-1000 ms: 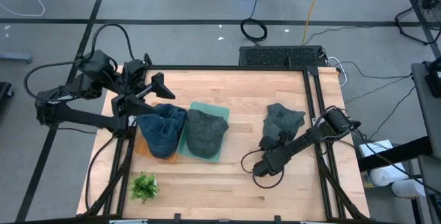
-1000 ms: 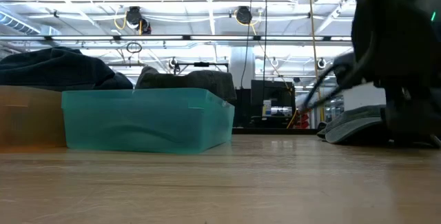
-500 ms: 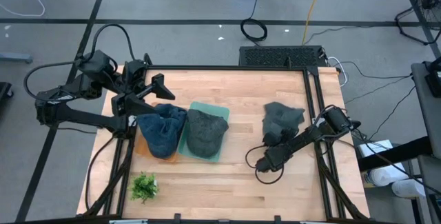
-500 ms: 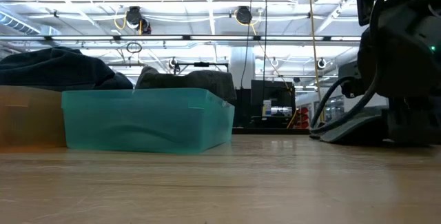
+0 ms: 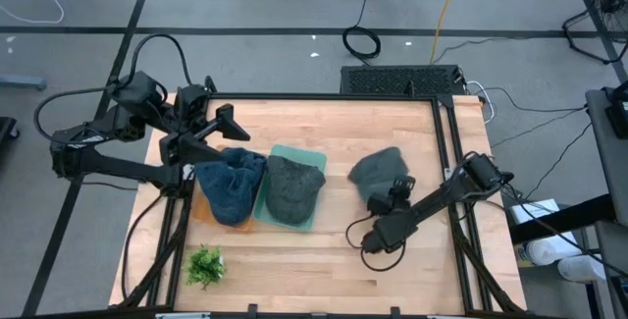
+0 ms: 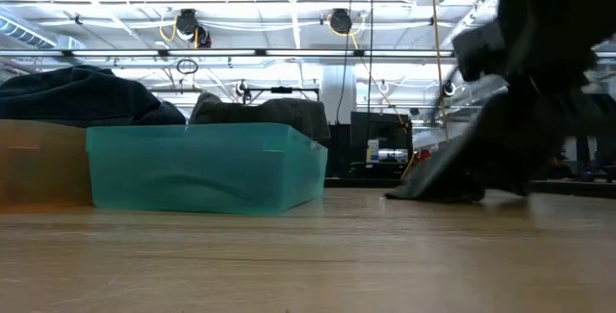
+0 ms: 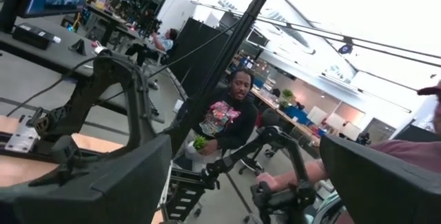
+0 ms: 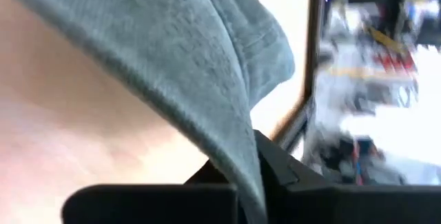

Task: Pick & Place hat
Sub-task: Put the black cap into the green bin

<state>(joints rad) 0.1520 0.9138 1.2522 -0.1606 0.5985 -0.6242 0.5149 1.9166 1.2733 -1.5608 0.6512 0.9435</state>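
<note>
High view: right fingers (image 5: 391, 199) clamped on grey hat (image 5: 378, 170) edge | hat seemingly partly lifted off surface (image 5: 412, 123) | left fingers (image 5: 228, 128) spread, empty.

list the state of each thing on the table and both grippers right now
grey hat: pinched at its edge, partly raised off the table
right gripper: shut on the grey hat
left gripper: open, empty, above the table's far left
teal bin: holds a dark grey hat
orange bin: holds a blue hat
green plant: standing in a white pot
</note>
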